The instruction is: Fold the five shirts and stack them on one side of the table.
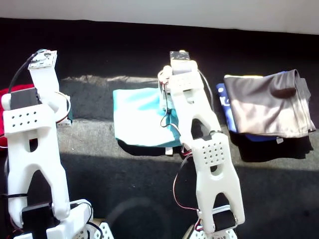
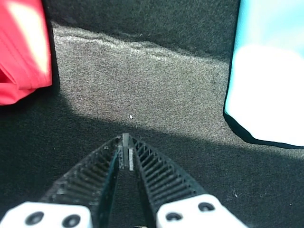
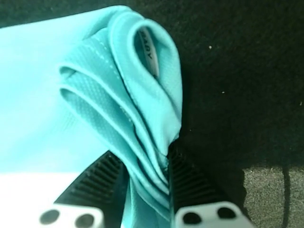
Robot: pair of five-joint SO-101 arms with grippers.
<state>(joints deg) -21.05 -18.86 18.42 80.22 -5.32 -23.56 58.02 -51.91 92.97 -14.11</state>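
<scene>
One-handed pinch only: right hand (image 3: 145, 156) clamped on bunched edge of turquoise knit shirt (image 3: 109, 85), middle of dark felt worktop (image 2: 156, 80); left hand (image 2: 125, 142) closed, empty. Likely to shed layers, dragging fold askew.

The desk (image 1: 124, 174) is covered with a dark, felt-like cloth, and a band of bright light falls across its middle. Near the centre lies a turquoise shirt (image 1: 137, 117), folded into a rough square. At the left edge a red shirt (image 1: 6, 92) lies, partly cut off by the view. On the right side there is a small pile: a grey shirt (image 1: 266, 104) lies over a blue shirt (image 1: 223, 102), well apart from the turquoise one.
</scene>
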